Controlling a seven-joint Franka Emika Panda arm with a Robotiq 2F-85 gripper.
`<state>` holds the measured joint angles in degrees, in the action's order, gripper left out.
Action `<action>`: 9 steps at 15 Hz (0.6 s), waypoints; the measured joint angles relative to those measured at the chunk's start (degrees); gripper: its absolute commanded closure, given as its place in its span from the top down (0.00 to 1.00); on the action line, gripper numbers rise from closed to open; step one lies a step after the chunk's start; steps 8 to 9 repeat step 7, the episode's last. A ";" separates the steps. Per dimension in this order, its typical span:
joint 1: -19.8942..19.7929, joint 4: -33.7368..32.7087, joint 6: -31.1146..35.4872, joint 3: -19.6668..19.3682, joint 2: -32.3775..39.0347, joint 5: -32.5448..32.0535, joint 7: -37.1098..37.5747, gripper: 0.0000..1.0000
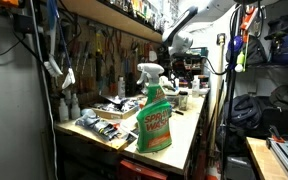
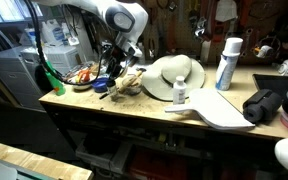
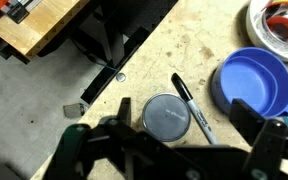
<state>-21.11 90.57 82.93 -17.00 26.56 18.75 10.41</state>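
Note:
In the wrist view my gripper (image 3: 187,120) is open and empty, low over the plywood bench top (image 3: 164,45). Between its two dark fingers lie a round grey lid or tin (image 3: 164,116) and a black marker (image 3: 191,108) that rests slantwise against the lid's right side. A blue bowl (image 3: 252,82) sits just right of the marker, near the right finger. In an exterior view the gripper (image 2: 112,72) hangs over the left end of the bench, above the lid beside the blue bowl (image 2: 101,89). In an exterior view the arm (image 1: 180,42) shows at the far end of the bench.
A white bowl with red things (image 3: 279,25) lies at the upper right. On the bench stand a white hat-shaped object (image 2: 172,75), a small bottle (image 2: 180,92), a white spray can (image 2: 227,62) and a black bundle (image 2: 265,105). A green spray bottle (image 1: 154,115) stands near one camera. The bench edge (image 3: 114,60) is close by.

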 measured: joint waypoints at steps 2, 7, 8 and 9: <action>0.50 0.51 0.02 0.01 -3.97 -2.65 -3.22 1.00; 2.53 9.84 7.17 0.21 -19.55 -8.27 -9.64 1.00; 2.53 9.84 7.17 0.21 -19.55 -8.27 -9.64 1.00; 2.53 9.84 7.17 0.21 -19.55 -8.27 -9.64 1.00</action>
